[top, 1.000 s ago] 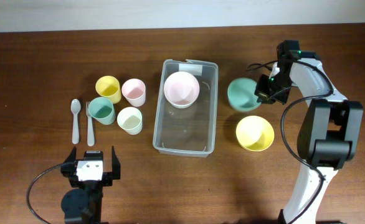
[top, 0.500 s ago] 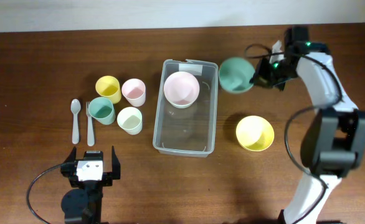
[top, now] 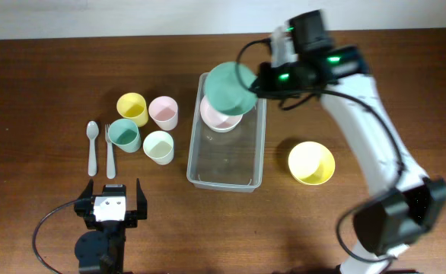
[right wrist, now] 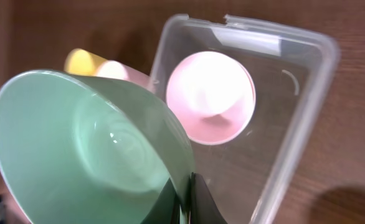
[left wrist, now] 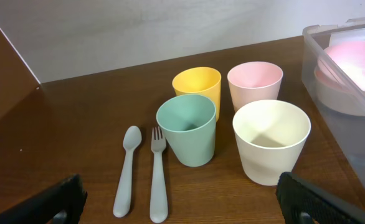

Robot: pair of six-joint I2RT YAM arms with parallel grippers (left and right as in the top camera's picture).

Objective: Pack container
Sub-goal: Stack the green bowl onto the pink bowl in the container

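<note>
The clear container (top: 224,156) lies mid-table with a pink bowl (top: 221,119) at its far end. A green bowl (top: 230,89) hangs tilted above that end, over the pink bowl, and my right gripper (top: 259,82) is shut on its rim. The right wrist view shows the fingers (right wrist: 200,200) pinching the green bowl's (right wrist: 89,149) wall, with the container (right wrist: 307,93) and pink bowl (right wrist: 210,96) below. My left gripper (top: 110,199) rests open near the front edge, holding nothing; in its wrist view the left gripper (left wrist: 184,202) faces the cups.
A yellow bowl (top: 310,163) sits right of the container. To the left stand yellow (top: 132,108), pink (top: 164,112), green (top: 123,135) and cream (top: 158,146) cups, with a spoon (top: 92,147) and fork (top: 109,151) beside them.
The right arm has lifted the green bowl off the table at the container's right and swung it left over the container's far end. The left arm has not moved.
</note>
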